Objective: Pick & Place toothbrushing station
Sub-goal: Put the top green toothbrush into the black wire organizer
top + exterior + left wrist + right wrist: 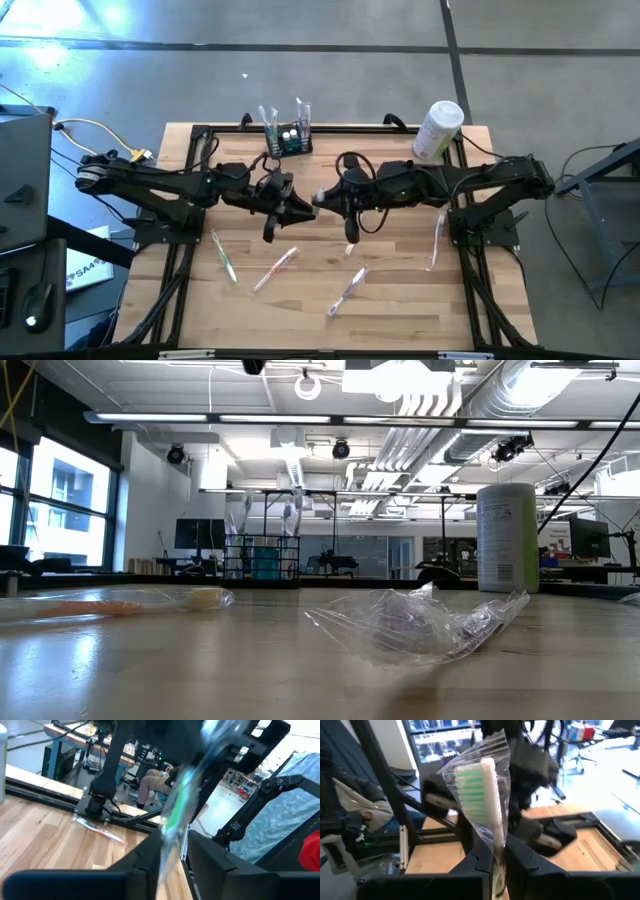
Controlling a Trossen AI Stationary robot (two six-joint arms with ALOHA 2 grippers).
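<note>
The toothbrushing station (287,137), a small black rack with several brushes standing in it, rests on the table's far edge; it also shows far off in the low view (262,555). Both grippers meet level above the table's middle. My right gripper (325,198) is shut on a toothbrush in a clear wrapper (482,795), its green bristles up. My left gripper (297,205) faces it from the left. Its fingers (145,857) stand a little apart, on either side of the same wrapped toothbrush (175,815). My right gripper pinches the wrapped toothbrush's handle just below the head (496,842) between its two fingers. The fingers come level from the table's right and lie across the brush. The brush stands roughly upright, head above the fingers, lifted clear of the table. My left gripper has the wrapper between its fingers; whether they touch it I cannot tell.
Several wrapped toothbrushes lie on the near half of the table (225,255) (275,268) (347,290), another by the right frame (436,240). A tall white container (437,128) stands at the far right. A crumpled clear wrapper (420,625) lies near the low camera.
</note>
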